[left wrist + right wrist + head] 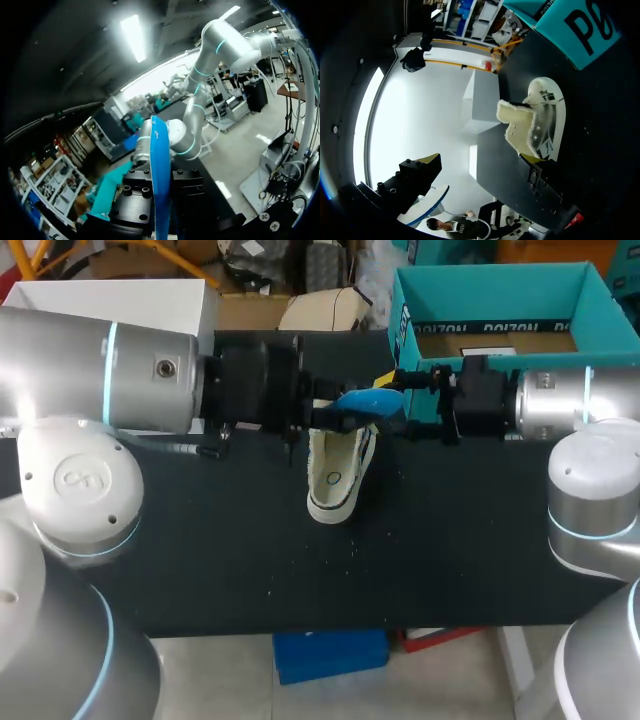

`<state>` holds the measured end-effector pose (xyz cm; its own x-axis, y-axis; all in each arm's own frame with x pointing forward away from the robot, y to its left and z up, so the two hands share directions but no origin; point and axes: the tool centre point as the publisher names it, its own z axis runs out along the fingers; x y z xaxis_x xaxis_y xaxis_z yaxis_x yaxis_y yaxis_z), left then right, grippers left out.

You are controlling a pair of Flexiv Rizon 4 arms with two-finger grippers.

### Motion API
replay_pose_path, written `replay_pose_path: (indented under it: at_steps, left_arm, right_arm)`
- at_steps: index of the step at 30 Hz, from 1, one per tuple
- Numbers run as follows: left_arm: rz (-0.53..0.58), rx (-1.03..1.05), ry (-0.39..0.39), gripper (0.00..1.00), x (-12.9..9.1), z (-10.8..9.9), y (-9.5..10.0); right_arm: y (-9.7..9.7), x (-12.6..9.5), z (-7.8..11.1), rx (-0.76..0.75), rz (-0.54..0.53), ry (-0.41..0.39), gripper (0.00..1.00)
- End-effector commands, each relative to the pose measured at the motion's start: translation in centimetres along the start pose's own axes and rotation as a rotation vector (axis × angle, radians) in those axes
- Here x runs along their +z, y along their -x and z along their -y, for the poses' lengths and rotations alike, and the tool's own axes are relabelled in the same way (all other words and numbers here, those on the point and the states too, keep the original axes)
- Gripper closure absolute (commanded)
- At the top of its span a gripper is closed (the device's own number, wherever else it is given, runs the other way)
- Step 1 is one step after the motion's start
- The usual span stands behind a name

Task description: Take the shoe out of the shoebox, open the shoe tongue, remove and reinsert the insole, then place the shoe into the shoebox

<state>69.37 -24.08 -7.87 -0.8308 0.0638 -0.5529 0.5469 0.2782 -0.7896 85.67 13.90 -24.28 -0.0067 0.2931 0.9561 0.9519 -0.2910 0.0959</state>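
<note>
The white shoe (338, 472) lies on the black table (220, 550), heel toward the front edge. Above its toe end hangs the blue insole (370, 402), and my left gripper (322, 418) is shut on one end of it. In the left wrist view the insole (160, 170) runs straight out from between the gripper's (160, 215) black jaws. My right gripper (396, 388) stands open at the insole's other end, a yellow fingertip (385, 378) just above it. In the right wrist view the shoe (540, 125) with its fleecy lining lies ahead of the wide-open right gripper (480, 160).
The teal shoebox (590, 300) stands open at the back right, close behind my right arm; its side (575, 25) shows beyond the shoe. A white box (110, 302) sits at the back left. Bare black tabletop lies in front of the shoe.
</note>
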Motion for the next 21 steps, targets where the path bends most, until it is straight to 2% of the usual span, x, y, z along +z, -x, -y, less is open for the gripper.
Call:
replay_pose_path:
  at_steps: [1,9,10,11,12,14,16,19,21]
  left_arm:
    - [-0.007,-0.001,0.015,1.0,0.1,0.3,0.3]
    - [-0.007,-0.001,0.015,1.0,0.1,0.3,0.3]
    - [-0.022,0.051,0.012,1.0,0.2,0.9,-0.4]
    - [-0.024,0.116,0.058,1.0,0.6,1.0,-1.1]
    - [-0.014,0.17,0.022,1.0,0.9,1.1,-1.8]
    - [-0.022,0.264,0.022,1.0,1.7,0.8,-3.4]
    - [-0.022,0.348,-0.011,1.0,2.1,0.2,-4.6]
    - [-0.003,0.423,-0.053,1.0,2.5,-1.3,-5.7]
    - [0.036,0.47,-0.121,1.0,2.2,-2.1,-6.3]
  right_arm:
    - [0.0,0.1,0.0,0.0,0.0,0.003,0.0]
    - [0.0,0.1,0.0,0.0,0.0,0.003,0.0]
    - [0.0,0.1,0.0,0.0,0.0,0.003,0.0]
    - [0.0,0.1,0.0,0.0,0.0,0.003,0.0]
    - [0.0,0.1,0.0,0.0,0.0,0.003,0.0]
    - [0.0,0.1,0.0,0.0,0.0,0.003,0.0]
    - [0.0,0.1,0.0,0.0,0.0,0.003,0.0]
    - [0.0,0.1,0.0,0.0,0.0,0.003,0.0]
    - [0.0,0.1,0.0,0.0,0.0,0.003,0.0]
